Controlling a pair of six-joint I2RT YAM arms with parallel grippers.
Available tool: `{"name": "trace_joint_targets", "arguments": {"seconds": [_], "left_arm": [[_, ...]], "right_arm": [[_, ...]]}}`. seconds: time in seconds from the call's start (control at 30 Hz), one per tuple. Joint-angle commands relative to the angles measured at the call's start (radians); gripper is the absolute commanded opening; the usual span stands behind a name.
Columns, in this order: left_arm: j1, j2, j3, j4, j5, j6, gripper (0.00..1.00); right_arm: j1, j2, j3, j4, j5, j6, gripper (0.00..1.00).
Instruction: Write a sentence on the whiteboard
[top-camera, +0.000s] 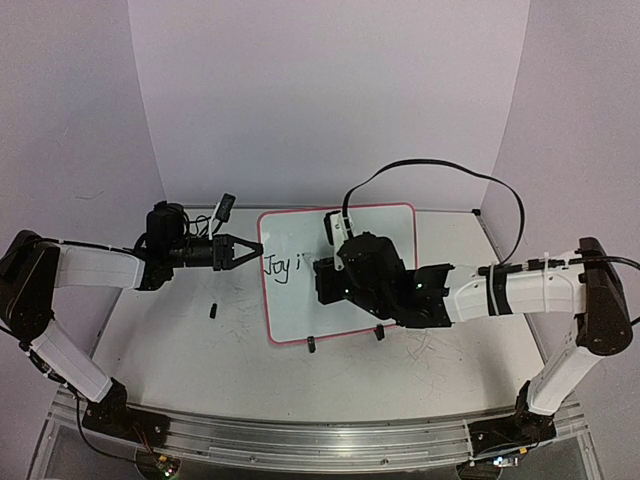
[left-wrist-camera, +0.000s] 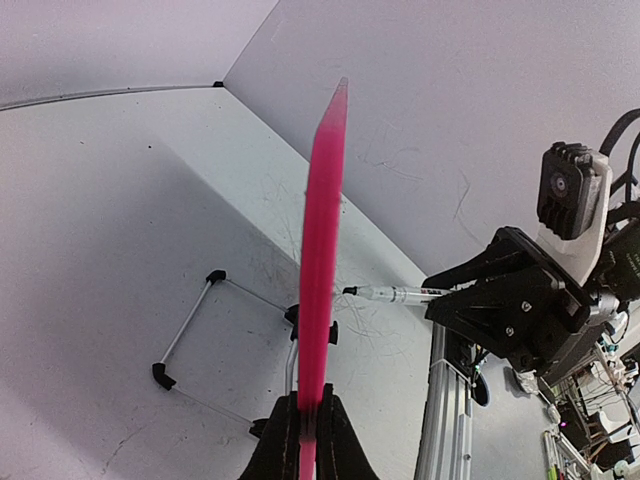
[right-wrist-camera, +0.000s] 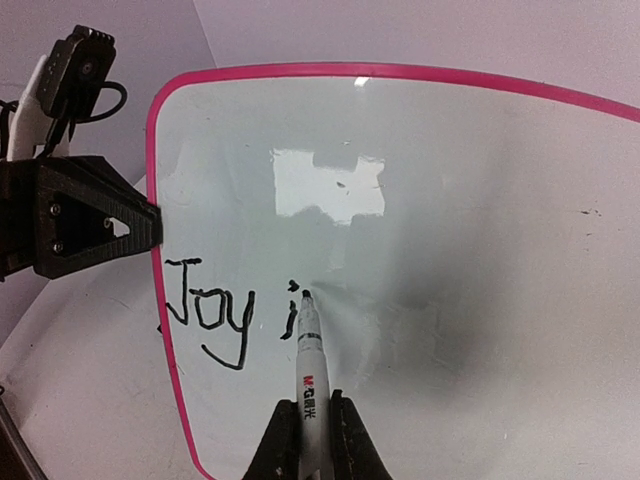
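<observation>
Board (top-camera: 340, 275) sits mid-worktop (top-camera: 180, 340), pink rim all round, two black feet (top-camera: 312, 346) at its near edge.

L arm: you've got the upper link rising from the base at near left, forearm running roughly level to the right. Left pincer (top-camera: 240, 252) points right and meets the board's left edge. In the left wrist view the rim (left-wrist-camera: 322, 250) shows edge-on, and the fingers (left-wrist-camera: 285, 440) are clamped narrow on it, one each side.

R arm: elbow high at the far right, forearm stretched left across the board's near half, wrist cam looking down at the face. Right pincer (right-wrist-camera: 308, 420) is closed narrow on a marker (right-wrist-camera: 310, 350), barrel between the fingers, nib pointing away from the wrist. Nib hovers just off the board face beside the "i".

Lettering (right-wrist-camera: 215, 310) reads "Joy i", black, near the left rim, about level w/ the left pincer. From the left wrist cam you see the marker (left-wrist-camera: 395, 294) coming in sideways toward the board.

Small black bit (top-camera: 213, 309) lies on the worktop left of the board, apart from it; can't tell what it is.
</observation>
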Motion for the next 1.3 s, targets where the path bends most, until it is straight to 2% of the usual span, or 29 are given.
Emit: {"name": "trace_joint_targets", "arguments": {"seconds": [0.0, 1.27], "left_arm": [[0.004, -0.047, 0.020, 0.054, 0.018, 0.002, 0.00], [0.004, -0.045, 0.028, 0.052, 0.022, 0.000, 0.00]], "right_arm": [[-0.004, 0.024, 0.049, 0.006, 0.016, -0.015, 0.00], [-0.006, 0.035, -0.002, -0.041, -0.007, 0.057, 0.00]]}}
